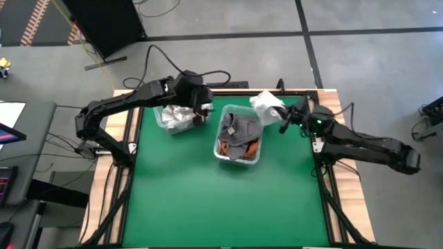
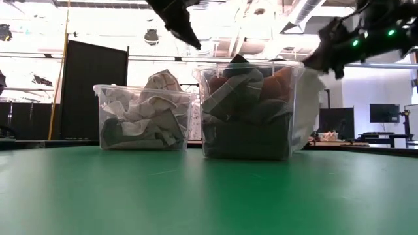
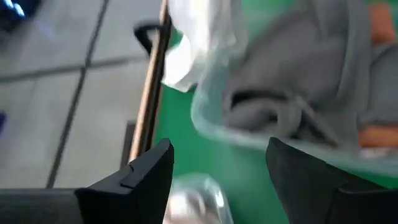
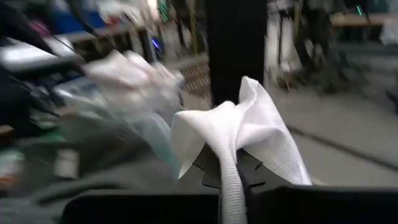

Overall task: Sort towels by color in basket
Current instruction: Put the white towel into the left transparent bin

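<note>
Sorting looks well along. The left bin (image 1: 177,117) on the table (image 1: 228,194) holds white and light cloths, including a checked one (image 2: 163,81); the right bin (image 1: 239,135) holds grey (image 1: 241,128) and rust (image 1: 253,146) towels. The right gripper (image 1: 280,117) pinches a white towel (image 1: 266,105) above the right bin's far corner; it probably belongs in the left bin. The left gripper (image 1: 205,111) hangs over the left bin's inner edge, fingers (image 3: 149,171) spread wide, empty.

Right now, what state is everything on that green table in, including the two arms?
left gripper: open, empty, above the left bin
right gripper: shut on the white towel, lifted beside the middle bin
left bin: holds white cloths
middle bin: full of grey and orange towels
</note>
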Controlling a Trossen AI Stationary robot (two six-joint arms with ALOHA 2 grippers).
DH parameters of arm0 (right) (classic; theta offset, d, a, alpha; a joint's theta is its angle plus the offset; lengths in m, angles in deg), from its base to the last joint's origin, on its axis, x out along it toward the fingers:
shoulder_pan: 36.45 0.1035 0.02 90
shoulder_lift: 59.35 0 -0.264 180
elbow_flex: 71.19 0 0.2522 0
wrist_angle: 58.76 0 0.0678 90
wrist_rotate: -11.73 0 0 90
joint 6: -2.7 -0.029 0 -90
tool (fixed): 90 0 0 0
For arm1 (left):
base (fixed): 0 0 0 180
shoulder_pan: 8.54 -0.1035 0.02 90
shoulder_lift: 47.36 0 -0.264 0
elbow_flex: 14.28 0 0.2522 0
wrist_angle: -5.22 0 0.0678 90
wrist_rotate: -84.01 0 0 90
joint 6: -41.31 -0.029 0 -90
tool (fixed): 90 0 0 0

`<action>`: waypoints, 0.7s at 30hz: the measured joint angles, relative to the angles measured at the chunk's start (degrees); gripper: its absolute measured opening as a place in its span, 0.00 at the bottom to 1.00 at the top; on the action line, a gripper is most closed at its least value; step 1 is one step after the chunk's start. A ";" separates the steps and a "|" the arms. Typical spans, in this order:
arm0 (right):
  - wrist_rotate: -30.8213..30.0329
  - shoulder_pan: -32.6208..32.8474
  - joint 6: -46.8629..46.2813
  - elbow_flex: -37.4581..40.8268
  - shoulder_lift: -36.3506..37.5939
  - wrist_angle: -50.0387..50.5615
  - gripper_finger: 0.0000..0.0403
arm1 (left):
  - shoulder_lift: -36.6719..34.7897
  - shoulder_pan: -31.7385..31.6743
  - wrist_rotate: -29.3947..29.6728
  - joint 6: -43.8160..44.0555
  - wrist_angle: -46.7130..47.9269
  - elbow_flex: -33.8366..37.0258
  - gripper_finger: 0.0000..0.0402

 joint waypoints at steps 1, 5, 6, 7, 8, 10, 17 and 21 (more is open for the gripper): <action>0.00 0.84 0.68 0.00 1.72 -0.16 0.06 | 0.00 0.08 -0.95 -0.28 -1.78 0.00 0.60; 0.00 4.54 2.85 -0.02 6.78 -2.59 0.06 | 0.00 0.17 -7.52 -0.27 -8.60 0.00 0.60; 0.00 5.68 3.74 -0.02 7.68 -3.34 0.06 | 0.00 0.17 -9.21 -0.23 -10.22 0.00 0.60; 0.00 6.89 4.57 -0.02 8.41 -4.14 0.06 | 0.00 0.15 -10.72 -0.04 -11.83 0.00 0.60; 0.00 8.16 5.56 -0.02 8.97 -4.99 0.06 | 0.00 0.13 -11.90 0.00 -13.38 0.00 0.60; 0.02 10.79 7.63 -0.02 9.71 -6.86 0.06 | 0.02 0.15 -13.83 0.26 -16.53 0.00 0.60; 0.02 19.08 13.26 -3.07 9.34 -10.46 0.06 | 3.67 0.17 -18.10 3.87 -26.50 0.00 0.60; 0.02 24.01 16.19 -7.17 7.13 -10.46 0.06 | 6.99 0.26 -18.31 5.24 -30.47 0.00 0.60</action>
